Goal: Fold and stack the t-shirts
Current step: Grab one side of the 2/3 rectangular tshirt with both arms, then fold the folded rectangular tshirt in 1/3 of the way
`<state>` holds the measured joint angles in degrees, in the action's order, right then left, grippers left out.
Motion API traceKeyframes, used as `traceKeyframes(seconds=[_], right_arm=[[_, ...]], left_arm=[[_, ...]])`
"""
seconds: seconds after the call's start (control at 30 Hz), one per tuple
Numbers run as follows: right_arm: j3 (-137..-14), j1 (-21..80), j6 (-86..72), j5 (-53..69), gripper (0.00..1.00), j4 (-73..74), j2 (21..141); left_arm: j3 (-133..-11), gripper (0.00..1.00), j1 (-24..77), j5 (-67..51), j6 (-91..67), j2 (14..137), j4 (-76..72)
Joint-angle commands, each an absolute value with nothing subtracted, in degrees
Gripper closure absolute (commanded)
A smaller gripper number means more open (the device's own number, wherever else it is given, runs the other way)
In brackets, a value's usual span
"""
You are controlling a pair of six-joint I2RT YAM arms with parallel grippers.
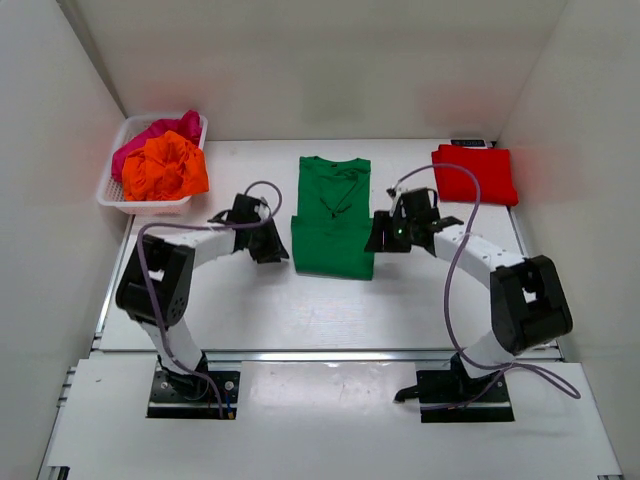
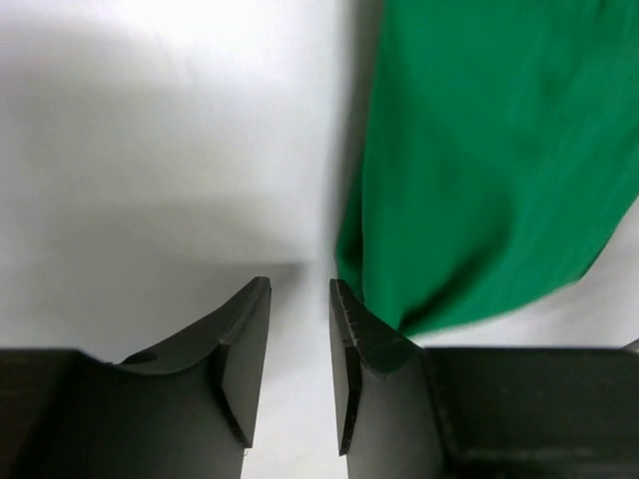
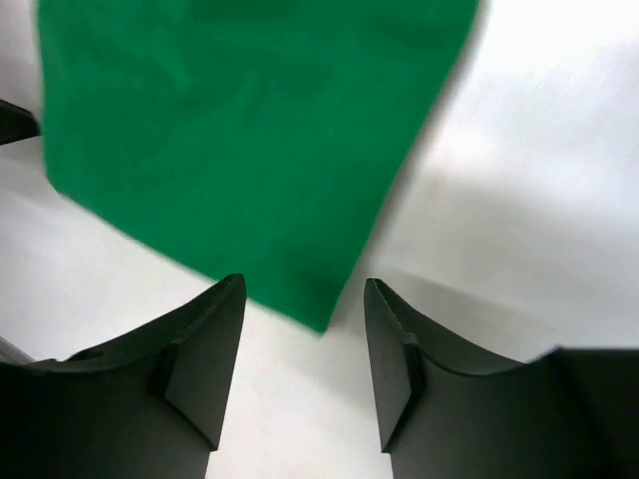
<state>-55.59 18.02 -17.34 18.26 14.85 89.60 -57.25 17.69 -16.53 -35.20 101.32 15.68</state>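
**Top external view: green t-shirt (image 1: pixel 333 215) partly folded, nothing gripped**

The green t-shirt is seen partly folded at the middle of the table (image 1: pixel 300 310), with its collar towards the far wall. The left gripper (image 1: pixel 274 248) is held at the shirt's left edge. In the left wrist view its fingers (image 2: pixel 245 344) are parted by a narrow gap only, nothing is held between them, and the cloth's edge is seen just beside one finger. The right gripper (image 1: pixel 378 238) is held at the shirt's right edge. In the right wrist view its fingers (image 3: pixel 210 344) are spread wider and a corner of the shirt is seen just ahead of the gap, ungripped. A folded red shirt (image 1: pixel 475 175) is placed at the far right. An orange shirt (image 1: pixel 165 168) and a pink shirt (image 1: pixel 150 135) are heaped in a white basket (image 1: pixel 108 192) at the far left.
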Motion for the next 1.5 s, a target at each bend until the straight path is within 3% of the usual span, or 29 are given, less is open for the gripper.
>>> traceKeyframes(seconds=[0.0,0.33,0.6,0.9,1.3,1.37,1.47], right_arm=[[-50.5,21.3,-23.8,10.3,0.53,12.3,84.9],[-43.3,27.1,-32.1,4.7,0.55,6.0,83.7],[-43.2,26.3,-31.7,6.7,0.59,4.3,86.0],[-43.9,27.2,-31.4,7.1,0.62,4.2,87.5],[-44.0,27.4,-31.4,7.6,0.63,3.8,88.2],[-43.9,27.3,-31.0,7.8,0.62,3.8,88.3],[-44.1,27.3,-30.9,8.3,0.63,4.2,88.4]], left_arm=[[-51.0,0.58,21.9,-10.7,-37.8,92.9,8.9],[-42.4,0.56,28.2,-0.2,-45.1,87.2,-1.8],[-43.3,0.63,27.2,-3.1,-44.7,89.6,-1.9],[-39.6,0.62,28.1,-4.6,-47.8,85.7,-4.7],[-41.6,0.63,30.9,-5.7,-48.9,90.2,-5.5],[-41.7,0.66,31.2,-6.1,-49.0,90.1,-5.8],[-42.2,0.79,30.9,-5.7,-48.3,90.7,-4.8]])
